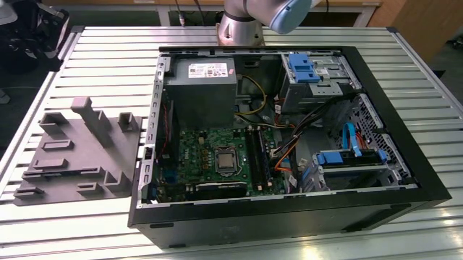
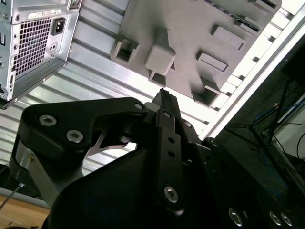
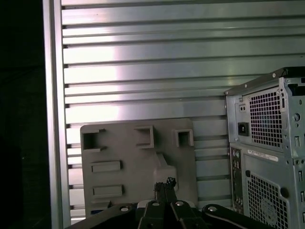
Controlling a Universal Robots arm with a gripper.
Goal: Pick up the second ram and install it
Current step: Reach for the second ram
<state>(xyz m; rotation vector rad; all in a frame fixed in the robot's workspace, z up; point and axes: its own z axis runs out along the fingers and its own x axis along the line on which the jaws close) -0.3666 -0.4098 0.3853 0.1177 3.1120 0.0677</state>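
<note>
Slatted table (image 1: 94,43) is carrying a grey tray (image 1: 72,157) beside the open case (image 1: 289,216). The gripper (image 3: 165,185) is hovering over the tray with its fingers (image 2: 167,124) pressed together, and whether they are pinching anything is unclear.

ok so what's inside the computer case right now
The computer case holds a grey power supply, a green motherboard, long black slots, blue drive brackets and cables. Cables hide part of the board, and I can't tell if any slot holds a memory stick.
</note>
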